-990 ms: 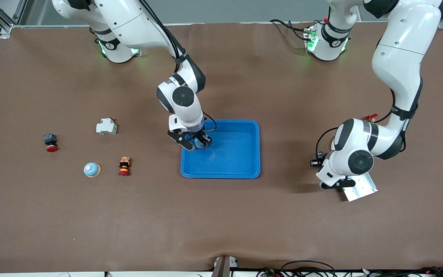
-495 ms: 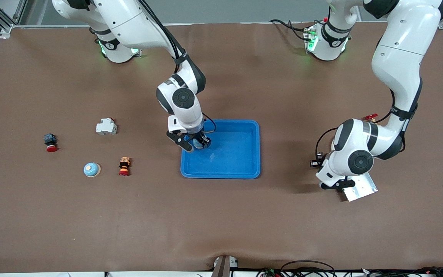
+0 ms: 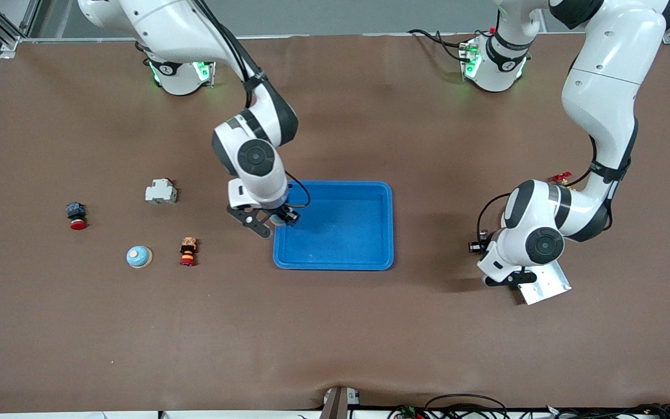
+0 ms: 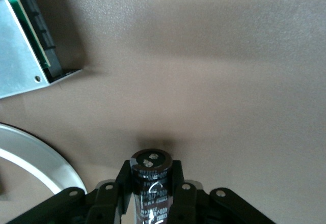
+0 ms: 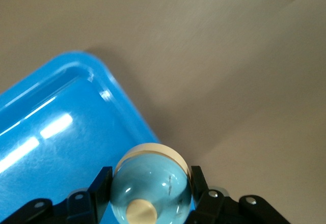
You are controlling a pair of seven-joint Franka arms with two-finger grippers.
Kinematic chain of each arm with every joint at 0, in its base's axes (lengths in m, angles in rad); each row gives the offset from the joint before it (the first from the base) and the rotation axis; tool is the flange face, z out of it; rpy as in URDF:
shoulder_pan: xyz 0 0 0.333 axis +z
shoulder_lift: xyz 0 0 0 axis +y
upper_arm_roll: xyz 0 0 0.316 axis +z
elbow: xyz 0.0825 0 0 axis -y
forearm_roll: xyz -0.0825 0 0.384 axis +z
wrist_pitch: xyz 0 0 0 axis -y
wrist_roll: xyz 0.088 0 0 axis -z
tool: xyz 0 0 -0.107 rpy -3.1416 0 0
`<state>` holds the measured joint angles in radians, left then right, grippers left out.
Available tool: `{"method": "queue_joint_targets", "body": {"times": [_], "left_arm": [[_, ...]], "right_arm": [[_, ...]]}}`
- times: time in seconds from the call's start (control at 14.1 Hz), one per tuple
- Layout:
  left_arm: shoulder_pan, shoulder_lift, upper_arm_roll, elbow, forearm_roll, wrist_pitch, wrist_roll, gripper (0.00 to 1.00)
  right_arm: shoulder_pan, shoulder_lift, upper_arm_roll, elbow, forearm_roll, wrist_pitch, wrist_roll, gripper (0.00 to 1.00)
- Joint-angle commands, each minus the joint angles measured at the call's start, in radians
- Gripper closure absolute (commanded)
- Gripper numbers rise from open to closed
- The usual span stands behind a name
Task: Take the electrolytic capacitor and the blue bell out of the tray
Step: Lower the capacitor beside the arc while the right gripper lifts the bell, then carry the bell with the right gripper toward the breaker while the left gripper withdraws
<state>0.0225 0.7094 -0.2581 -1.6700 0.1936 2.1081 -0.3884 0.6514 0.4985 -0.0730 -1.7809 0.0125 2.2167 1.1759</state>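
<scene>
1. Carrying advice: lift the blue bell well clear of the tray rim before moving out over the table.
2. Right end effector clamps the bell, above the tray's edge toward the right arm's end.
3. Left end effector, well apart from the tray, grips the electrolytic capacitor beside a silver plate.

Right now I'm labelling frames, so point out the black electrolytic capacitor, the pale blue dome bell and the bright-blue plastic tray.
Black electrolytic capacitor point(image 4: 151, 183), left wrist view, its cylindrical side.
Pale blue dome bell point(image 5: 151, 186), right wrist view, its dome.
Bright-blue plastic tray point(image 3: 335, 266), front view, its rim nearest the camera.
</scene>
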Motion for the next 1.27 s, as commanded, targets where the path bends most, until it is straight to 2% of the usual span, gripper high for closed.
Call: {"method": "queue_joint_targets", "body": {"times": [0.0, 0.21, 0.35, 0.42, 0.57, 0.78, 1.2], "left_arm": [[0.002, -0.002, -0.003, -0.004, 0.009, 0.010, -0.009, 0.54], [0.002, -0.001, -0.003, -0.005, 0.009, 0.010, -0.009, 0.45], [0.002, -0.002, -0.003, -0.005, 0.009, 0.010, -0.009, 0.32], [0.004, -0.002, -0.003, -0.005, 0.009, 0.010, -0.009, 0.25], [0.005, -0.005, -0.003, -0.005, 0.009, 0.009, -0.010, 0.00], [0.010, -0.022, -0.004, -0.004, 0.009, -0.019, -0.009, 0.00], [0.057, -0.077, -0.009, -0.013, 0.009, -0.065, 0.013, 0.00]], "right_arm": [[-0.059, -0.098, 0.013, -0.050, -0.005, -0.061, -0.115, 1.00], [-0.117, -0.175, 0.015, -0.109, -0.003, -0.084, -0.241, 1.00], [-0.160, -0.219, 0.015, -0.153, -0.003, -0.083, -0.327, 1.00], [-0.179, -0.244, 0.013, -0.173, -0.003, -0.083, -0.376, 1.00], [-0.242, -0.296, 0.013, -0.212, -0.003, -0.084, -0.494, 1.00], [-0.323, -0.343, 0.015, -0.251, 0.000, -0.130, -0.646, 1.00], [-0.435, -0.454, 0.013, -0.374, 0.000, -0.121, -0.864, 1.00]]}}
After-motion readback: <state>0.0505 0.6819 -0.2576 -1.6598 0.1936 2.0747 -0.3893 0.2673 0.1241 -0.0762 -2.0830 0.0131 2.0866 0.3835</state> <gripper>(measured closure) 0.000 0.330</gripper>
